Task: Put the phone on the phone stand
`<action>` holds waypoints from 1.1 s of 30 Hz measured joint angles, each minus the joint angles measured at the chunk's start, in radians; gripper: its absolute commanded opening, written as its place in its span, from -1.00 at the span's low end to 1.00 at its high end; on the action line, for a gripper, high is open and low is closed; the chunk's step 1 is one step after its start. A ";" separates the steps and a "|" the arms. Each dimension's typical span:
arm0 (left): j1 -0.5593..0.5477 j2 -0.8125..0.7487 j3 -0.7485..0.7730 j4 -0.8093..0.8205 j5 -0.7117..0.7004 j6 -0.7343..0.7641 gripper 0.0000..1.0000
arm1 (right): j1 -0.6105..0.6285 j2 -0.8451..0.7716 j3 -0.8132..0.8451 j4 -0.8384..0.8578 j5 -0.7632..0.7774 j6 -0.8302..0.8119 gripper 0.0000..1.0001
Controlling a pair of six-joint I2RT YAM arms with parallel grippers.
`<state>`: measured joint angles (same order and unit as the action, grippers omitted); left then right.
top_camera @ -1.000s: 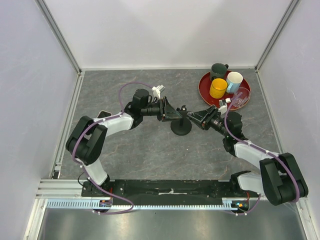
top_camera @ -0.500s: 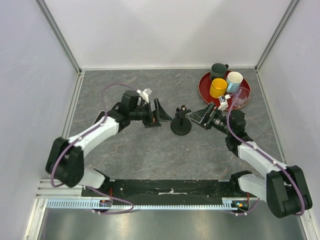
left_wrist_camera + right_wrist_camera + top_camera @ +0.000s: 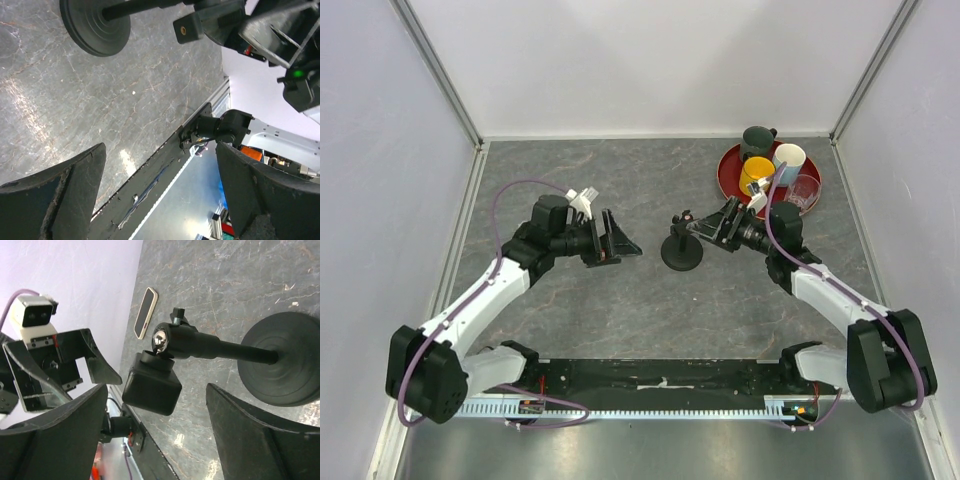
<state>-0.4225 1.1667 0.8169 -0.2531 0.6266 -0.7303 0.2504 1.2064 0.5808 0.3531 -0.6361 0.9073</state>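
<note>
The black phone stand point(image 3: 681, 252) is upright mid-table, and its round base also shows in the left wrist view point(image 3: 95, 25). My right gripper point(image 3: 703, 228) is just right of the stand's top. It is open, with the small cradle block point(image 3: 150, 382) ahead of its spread fingers and untouched. My left gripper point(image 3: 618, 241) hangs open and empty a short way left of the stand. The phone point(image 3: 145, 312) lies flat on the table near the left wall, cream edge showing. In the top view my left arm hides it.
A red tray point(image 3: 725, 180) at the back right carries a dark green mug point(image 3: 757, 140), a yellow mug point(image 3: 756, 176), a white mug point(image 3: 788, 163) and a clear glass point(image 3: 804, 190). White walls enclose the grey table on three sides.
Both grippers were closed in on the stand's top and have opened. My left arm has drawn back to the left, away from the stand. The right gripper has stayed in about the same place.
</note>
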 measured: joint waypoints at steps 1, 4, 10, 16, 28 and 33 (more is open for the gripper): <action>0.000 -0.016 -0.010 -0.002 0.004 0.000 0.92 | 0.000 0.014 0.000 0.012 -0.003 0.018 0.49; 0.000 -0.065 -0.037 -0.003 0.011 0.000 0.92 | 0.000 0.047 -0.003 0.060 -0.011 0.069 0.22; 0.000 -0.122 -0.070 -0.003 0.019 -0.002 0.90 | -0.006 0.090 -0.039 0.206 -0.026 0.186 -0.52; 0.000 -0.165 -0.085 -0.003 0.038 -0.005 0.90 | -0.018 0.166 -0.099 0.425 -0.059 0.314 -0.97; 0.000 -0.233 -0.112 -0.008 0.060 -0.013 0.90 | -0.027 0.295 -0.160 0.732 -0.090 0.463 -0.92; 0.000 -0.244 -0.114 -0.012 0.061 -0.013 0.90 | -0.028 0.323 -0.174 0.797 -0.092 0.489 -0.69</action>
<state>-0.4229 0.9226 0.7033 -0.2649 0.6872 -0.7433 0.2222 1.5295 0.4068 1.1496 -0.7280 1.3964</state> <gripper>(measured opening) 0.950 0.480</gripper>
